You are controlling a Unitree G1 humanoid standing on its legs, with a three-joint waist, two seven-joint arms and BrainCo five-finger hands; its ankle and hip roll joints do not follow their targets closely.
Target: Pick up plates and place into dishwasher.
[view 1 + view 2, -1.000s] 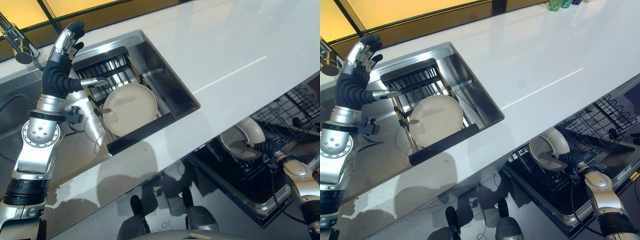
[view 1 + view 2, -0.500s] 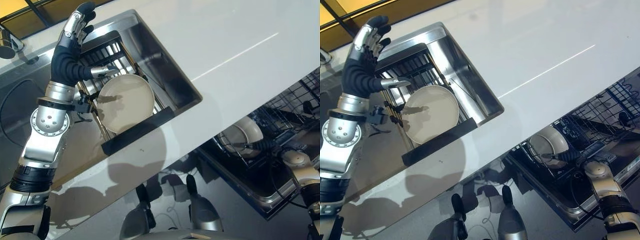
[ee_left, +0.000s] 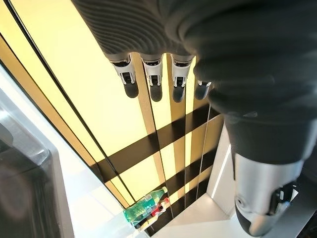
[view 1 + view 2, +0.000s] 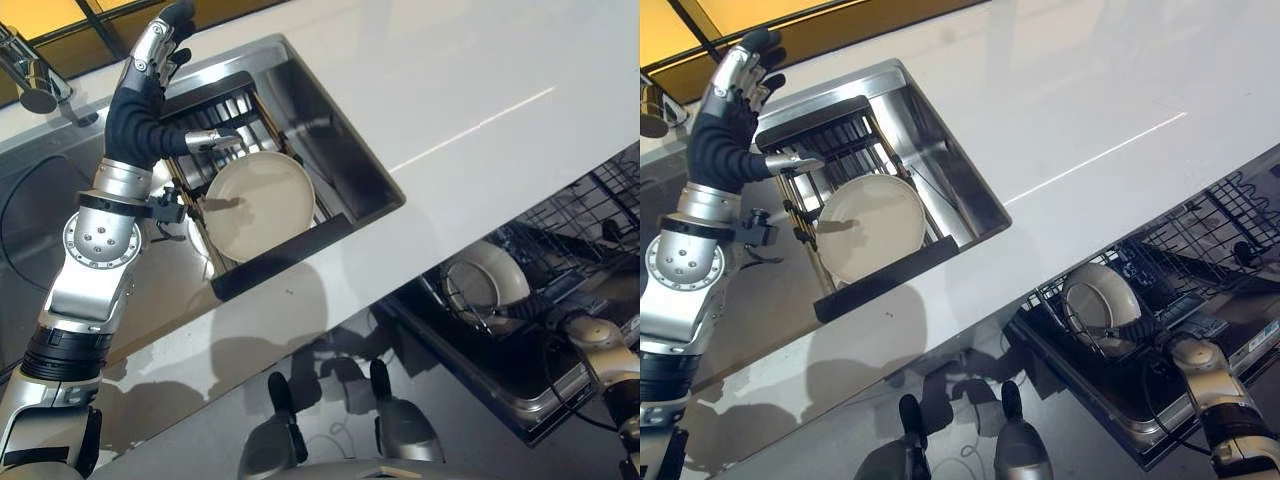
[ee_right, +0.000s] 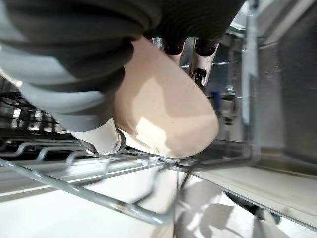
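Spanning the scene from near left to far right, the counter (image 4: 450, 90) holds a sink (image 4: 320, 130) at far left. Below the counter's near edge at right, the dishwasher rack (image 4: 1180, 260) carries one plate (image 4: 1102, 305) on edge; the right hand (image 5: 99, 74) is clamped on it. A second plate (image 4: 258, 205) lies in the sink rack (image 4: 215, 105). The left hand (image 4: 140, 110) hovers over that rack, fingers straight and apart.
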